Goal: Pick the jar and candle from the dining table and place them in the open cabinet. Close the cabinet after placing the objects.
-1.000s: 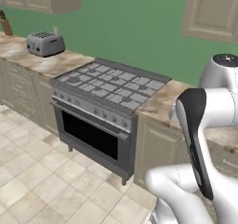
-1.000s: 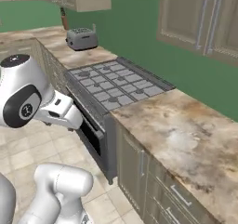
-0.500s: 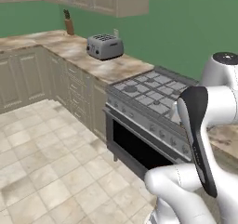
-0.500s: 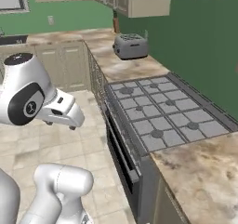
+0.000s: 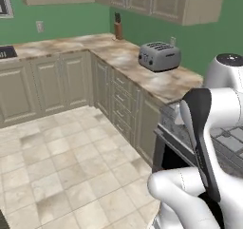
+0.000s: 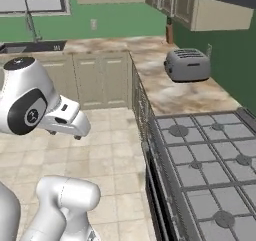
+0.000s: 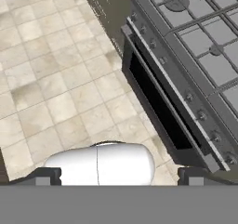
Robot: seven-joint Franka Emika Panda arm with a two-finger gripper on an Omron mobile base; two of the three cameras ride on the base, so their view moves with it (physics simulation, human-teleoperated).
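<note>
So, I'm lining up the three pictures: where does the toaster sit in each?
Left base view: toaster upper right of centre, on the counter.
Right base view: toaster upper right, on that counter, beyond the stove.
Hand view: not in it.
Shared landmark: the stove.

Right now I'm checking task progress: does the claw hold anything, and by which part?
Nothing is held. The claw is open over the floor tiles beside the stove, with nothing between its fingertips.
</note>
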